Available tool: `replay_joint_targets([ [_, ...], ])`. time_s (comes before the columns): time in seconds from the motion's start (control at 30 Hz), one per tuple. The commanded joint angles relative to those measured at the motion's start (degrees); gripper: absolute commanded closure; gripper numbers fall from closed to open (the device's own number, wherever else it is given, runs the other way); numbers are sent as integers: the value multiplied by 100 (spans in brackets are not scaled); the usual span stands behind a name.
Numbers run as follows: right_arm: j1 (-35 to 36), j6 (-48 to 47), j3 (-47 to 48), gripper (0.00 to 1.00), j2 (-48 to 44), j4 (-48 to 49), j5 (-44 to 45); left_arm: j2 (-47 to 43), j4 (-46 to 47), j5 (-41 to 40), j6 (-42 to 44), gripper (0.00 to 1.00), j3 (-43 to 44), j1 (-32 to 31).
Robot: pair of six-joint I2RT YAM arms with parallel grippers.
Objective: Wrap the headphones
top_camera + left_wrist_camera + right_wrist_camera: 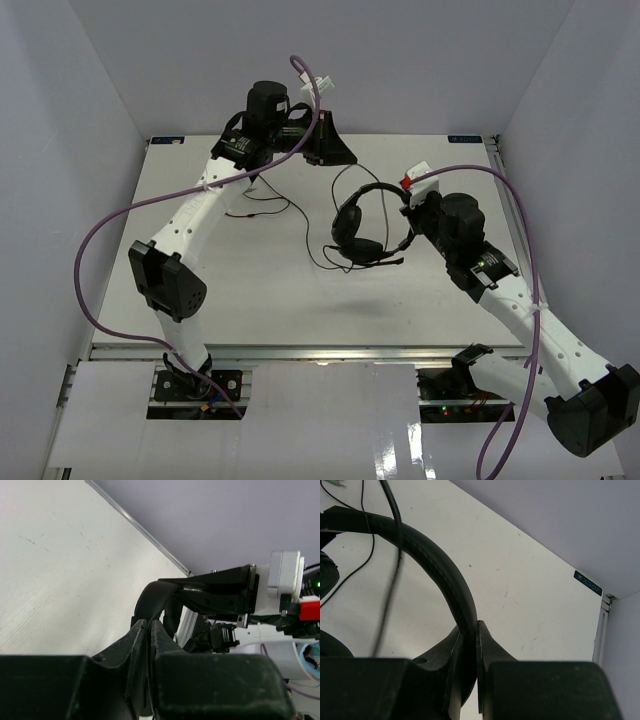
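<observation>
One pair of black over-ear headphones (350,222) at the middle of the white table (250,300), headband (435,565) clamped by right gripper (469,630); thin cord (305,232) trailing over table's left half; left gripper (149,625) above table's far edge, jaws slightly open, hold on cord not discernible

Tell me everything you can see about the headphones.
The headphones are black and over-ear: a thin arched headband with stitched padding and two round padded earcups. The right gripper is clamped on the headband, holding it near the middle of the table. A thin black cord trails left across the surface.
</observation>
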Motion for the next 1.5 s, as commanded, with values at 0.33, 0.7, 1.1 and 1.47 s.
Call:
replay_joint_targets([
  [0.33,30,-454,364,92,43,303,-566,-1421,-1672,-481,1748,77,-1082,260],
  [0.7,4,-219,518,92,149,303,-233,-2977,317,-350,1058,35,-3747,262],
  [1.1,-242,554,1203,92,703,-38,-561,-4714,2640,-1904,339,6,-7371,-2076],
  [1.47,-353,868,1588,92,781,-454,-891,-3873,5342,-3930,431,2,-8619,-2666],
])
